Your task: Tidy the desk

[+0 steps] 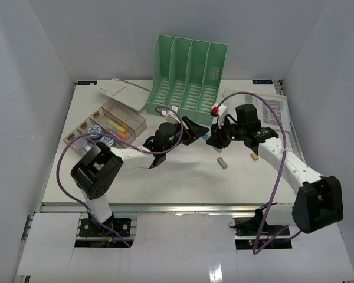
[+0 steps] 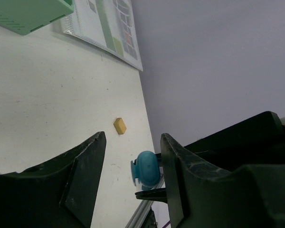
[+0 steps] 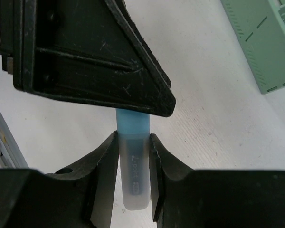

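The white desk [image 1: 183, 183] carries both arms, which meet at its middle. My right gripper [image 1: 220, 137] is shut on a blue highlighter [image 3: 133, 175], gripping its frosted cap end [image 3: 133, 137] above the desk. The blue end points toward my left gripper [image 1: 194, 131]. In the left wrist view the highlighter's rounded blue end [image 2: 146, 168] sits between the open fingers of the left gripper [image 2: 133, 142], close to the right finger [image 2: 180, 161]. In the right wrist view one left finger [image 3: 95, 52] covers the highlighter's far end.
A green file rack [image 1: 189, 73] stands at the back. A clear compartment box [image 1: 106, 127] with small items lies at the left, papers [image 1: 115, 88] behind it. A printed sheet [image 1: 271, 109] lies at the right. A beige eraser [image 1: 222, 161] and a small yellow block [image 1: 255, 156] lie near the right arm.
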You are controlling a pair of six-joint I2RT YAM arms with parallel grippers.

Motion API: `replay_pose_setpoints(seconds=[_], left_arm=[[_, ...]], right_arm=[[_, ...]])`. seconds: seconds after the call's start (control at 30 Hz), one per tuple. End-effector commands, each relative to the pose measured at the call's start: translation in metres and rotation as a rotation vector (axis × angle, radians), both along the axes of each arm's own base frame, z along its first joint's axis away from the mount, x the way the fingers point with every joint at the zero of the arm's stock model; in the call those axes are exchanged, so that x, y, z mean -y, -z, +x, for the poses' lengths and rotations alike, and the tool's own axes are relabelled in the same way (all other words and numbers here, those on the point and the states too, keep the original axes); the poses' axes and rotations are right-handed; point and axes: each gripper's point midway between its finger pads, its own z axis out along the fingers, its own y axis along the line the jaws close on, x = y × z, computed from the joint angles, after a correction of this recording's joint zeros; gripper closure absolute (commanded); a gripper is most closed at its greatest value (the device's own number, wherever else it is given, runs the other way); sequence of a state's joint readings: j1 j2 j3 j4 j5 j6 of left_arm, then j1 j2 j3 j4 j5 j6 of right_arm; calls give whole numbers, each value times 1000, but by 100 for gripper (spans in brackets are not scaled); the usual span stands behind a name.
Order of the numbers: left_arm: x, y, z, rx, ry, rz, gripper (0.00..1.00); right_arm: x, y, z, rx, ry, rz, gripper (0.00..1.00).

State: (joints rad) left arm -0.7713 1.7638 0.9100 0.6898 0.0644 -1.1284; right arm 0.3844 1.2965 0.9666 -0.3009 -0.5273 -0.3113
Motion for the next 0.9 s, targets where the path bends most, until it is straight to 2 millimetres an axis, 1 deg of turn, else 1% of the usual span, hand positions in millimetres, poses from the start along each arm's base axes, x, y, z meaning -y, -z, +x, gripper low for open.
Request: replay_pose_setpoints(seconds=[0.0, 0.1, 0.17, 0.2, 0.33, 0.4, 0.43, 0.47, 0.53, 0.6, 0.63, 0.67, 0.77, 0.83, 0.87], left_arm=[[3, -16, -1, 36, -2, -33, 43], [2, -16, -4, 39, 10, -31, 53], [3, -19, -6, 48, 22, -31, 66], [2, -20, -7, 52, 27, -31, 69], [-2, -20, -12, 58, 29, -16, 79], [-7, -22, -14, 62, 21, -3, 82], [-9, -25, -14, 70, 13, 2, 84], [-13, -27, -13, 77, 4, 13, 85], [-21, -24, -14, 85, -8, 61, 87], [-33, -23, -9, 95, -27, 100, 88], [-40, -22, -8, 102, -33, 129, 88], [-49, -20, -8, 108, -36, 170, 89], [-89, -9, 0, 88, -79, 258, 91], [-120, -1, 3, 59, -108, 305, 91], [-139, 3, 6, 39, -131, 324, 91]], right_arm=[[-15, -17, 11, 0, 2, 65, 92], [-18, -17, 13, -14, -1, 76, 91], [-19, -15, 16, -21, 1, 72, 86], [-20, -14, 17, -25, -4, 71, 85], [-28, -13, 26, -53, -26, 65, 81], [-31, -14, 29, -59, -39, 67, 76], [-33, -14, 29, -63, -47, 68, 72], [-35, -13, 28, -70, -61, 71, 66], [-37, -16, 25, -66, -95, 77, 31], [-37, -17, 19, -50, -129, 74, 10], [-36, -18, 15, -34, -154, 68, 6], [-33, -20, 10, -10, -187, 59, 9], [-18, -32, 2, 19, -233, 91, 10], [0, -42, 1, 37, -237, 141, 10], [14, -47, 3, 51, -219, 167, 10]])
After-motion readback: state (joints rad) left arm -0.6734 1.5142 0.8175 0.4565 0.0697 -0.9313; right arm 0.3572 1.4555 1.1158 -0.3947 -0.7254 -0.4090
